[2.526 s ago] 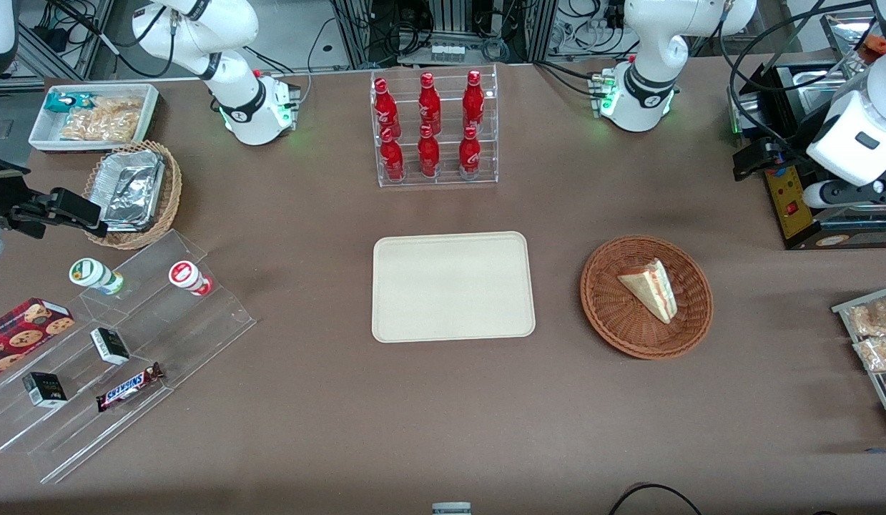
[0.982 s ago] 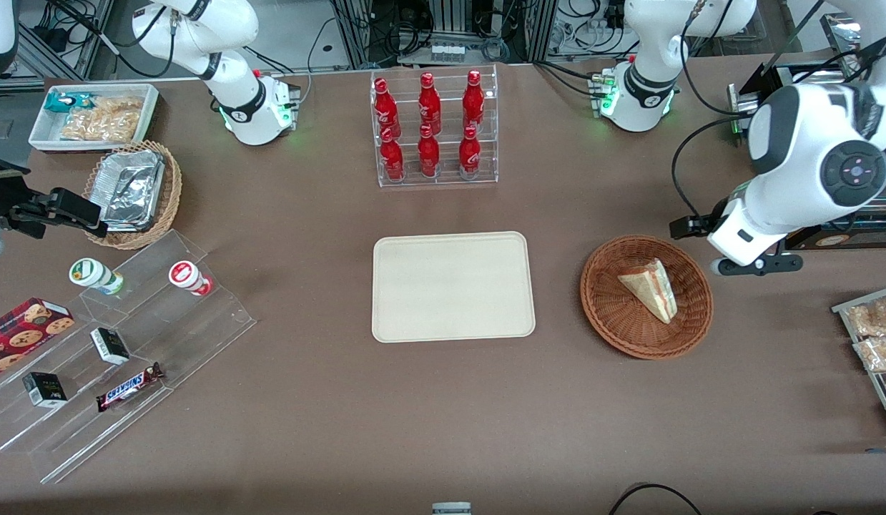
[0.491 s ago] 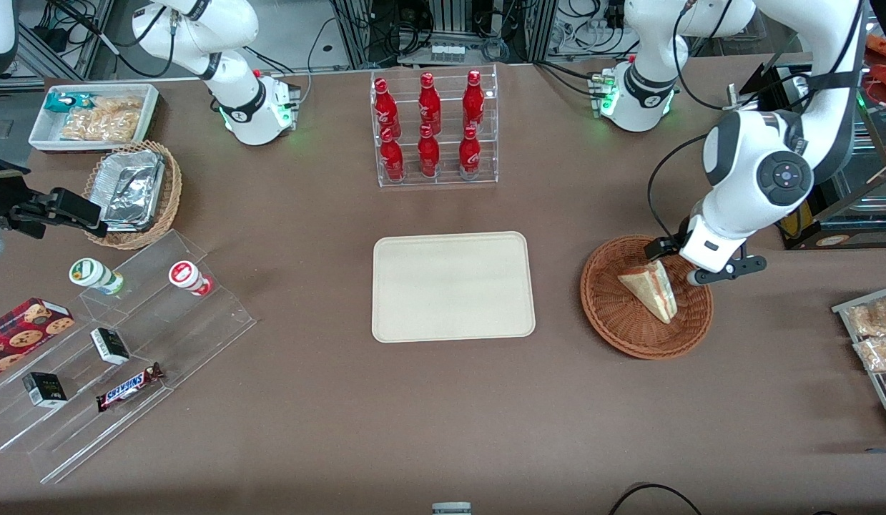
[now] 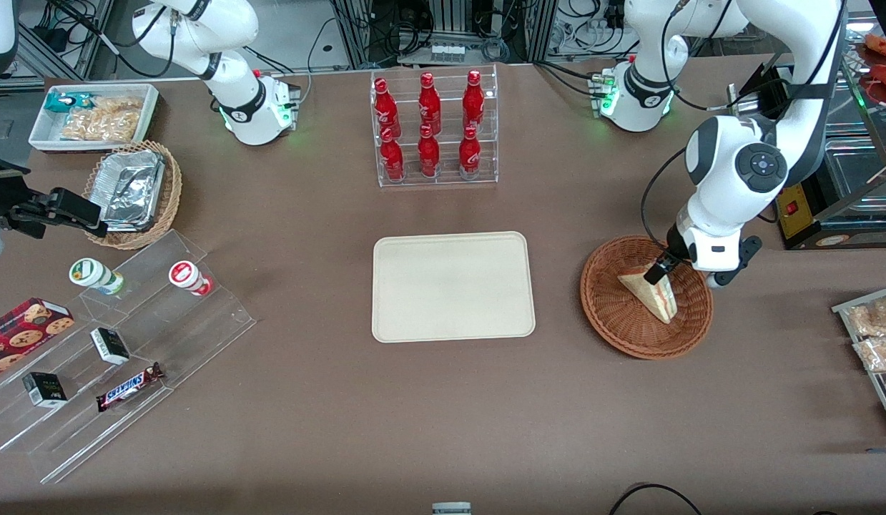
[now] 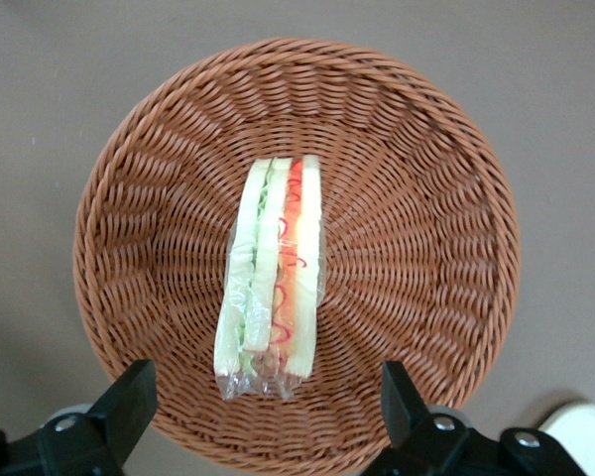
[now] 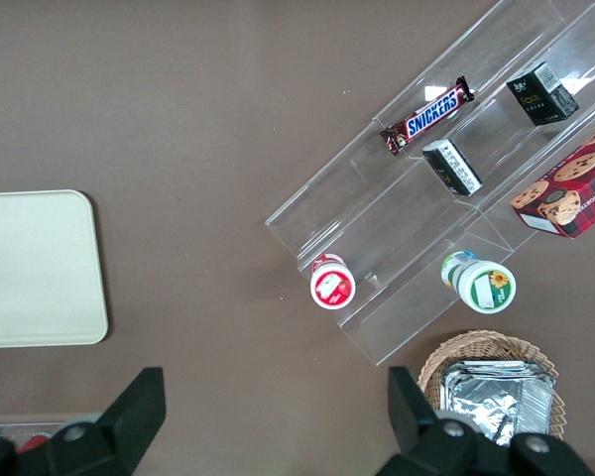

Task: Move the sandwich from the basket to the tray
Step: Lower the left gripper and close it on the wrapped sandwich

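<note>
Pincer [image 5: 260,412] wide open, poised above sandwich [image 5: 273,273] lying at centre of basket [image 5: 426,159]; nothing gripped. Approach step. Next: descend, straddle wedge, close gently. Tray [image 4: 453,286] waits at basket's nine o'clock in front view.

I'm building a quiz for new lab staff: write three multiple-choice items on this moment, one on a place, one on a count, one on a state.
1. Where does the sandwich lie?
A. On the tray
B. In the basket
C. On the bare table

2. How many red bottles stand in the clear rack?
A. Four
B. Six
C. Eight

3. How is the hand?
A. Open above the sandwich
B. Shut on the sandwich
C. Resting on the tray

Key: 1 B, the sandwich lies in the basket, the tray bare. 2 B, the red bottles stand three and three. 3 A, the hand has its fingers wide apart over the sandwich.
</note>
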